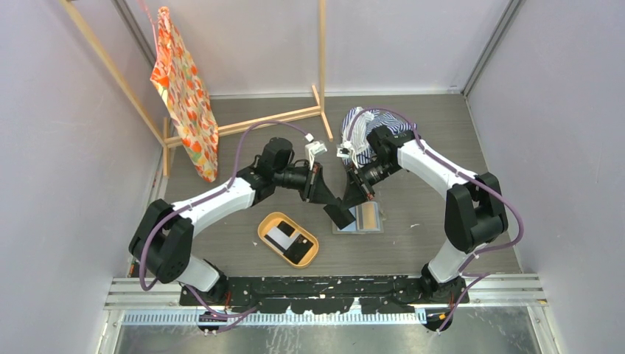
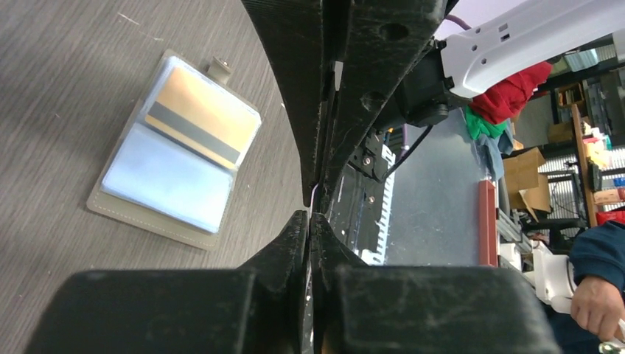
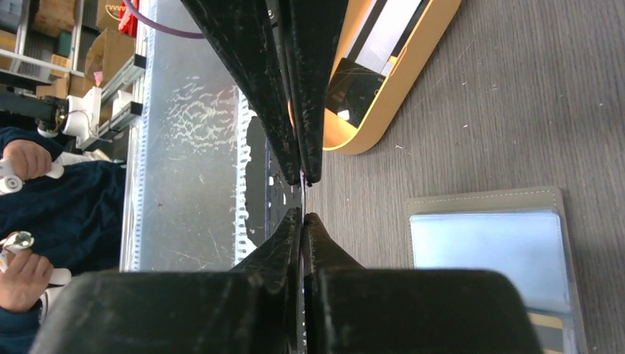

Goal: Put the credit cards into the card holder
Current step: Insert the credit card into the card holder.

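The card holder lies open and flat on the table, just right of the orange tray, with 1 tan striped card already in a clear pocket and the pocket beside it empty. Nothing pins the holder, so a card pushed at a shallow angle would probably slide the whole holder along the wood or catch on the pocket lip and buckle. Just above it the left gripper and right gripper point tip to tip, each with its jaws pressed together. A black card is pinched edge-on between them. A handover this tight could twist or drop it, and the tips could knock each other. Counted: 1 card holder. 4 cards in plain sight, namely the tan 1 in the pocket and the black 1 between the grippers plus 1 white card and 1 black card in the tray. 1 tray and 2 grippers.
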Motion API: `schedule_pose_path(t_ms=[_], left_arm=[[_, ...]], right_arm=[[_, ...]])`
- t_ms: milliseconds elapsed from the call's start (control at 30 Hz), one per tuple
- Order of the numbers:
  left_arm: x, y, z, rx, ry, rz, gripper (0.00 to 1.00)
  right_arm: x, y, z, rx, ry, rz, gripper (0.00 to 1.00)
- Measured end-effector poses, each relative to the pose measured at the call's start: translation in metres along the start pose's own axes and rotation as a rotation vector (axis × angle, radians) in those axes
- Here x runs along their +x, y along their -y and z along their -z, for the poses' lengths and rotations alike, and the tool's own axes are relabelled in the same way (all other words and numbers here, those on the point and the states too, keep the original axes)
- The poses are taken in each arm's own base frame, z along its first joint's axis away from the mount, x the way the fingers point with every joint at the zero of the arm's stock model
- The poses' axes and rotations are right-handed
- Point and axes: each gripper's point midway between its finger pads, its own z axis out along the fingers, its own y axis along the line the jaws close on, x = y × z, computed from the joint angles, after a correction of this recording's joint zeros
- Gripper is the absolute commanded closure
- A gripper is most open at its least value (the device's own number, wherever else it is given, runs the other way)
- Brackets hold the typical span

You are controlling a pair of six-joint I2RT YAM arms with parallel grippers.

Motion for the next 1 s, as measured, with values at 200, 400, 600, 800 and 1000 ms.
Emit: schedule_pose_path(t_ms=[200, 400, 600, 800, 1000], left_arm=[[-0.011, -0.004, 0.001, -0.025, 0.066, 0.029, 0.31], [0.004, -0.011, 0.024, -0.059, 0.207, 0.105, 0.00], [0.024, -0.013, 0.027, -0.036, 0.301, 0.185, 0.02], [0.013, -0.006, 0.016, 0.016, 0.344, 0.188, 0.17], [-0.010, 0.000, 0.008, 0.063, 0.378, 0.173, 0.58]], right_arm=[[0.000, -0.006, 0.003, -0.031, -0.015, 0.008, 0.99], [-0.002, -0.008, 0.012, -0.041, 0.019, -0.017, 0.99], [-0.009, -0.002, 0.024, -0.030, 0.087, -0.039, 0.99], [-0.012, -0.003, 0.024, -0.038, 0.100, -0.043, 0.99], [-0.013, -0.002, 0.024, -0.037, 0.103, -0.046, 0.99]])
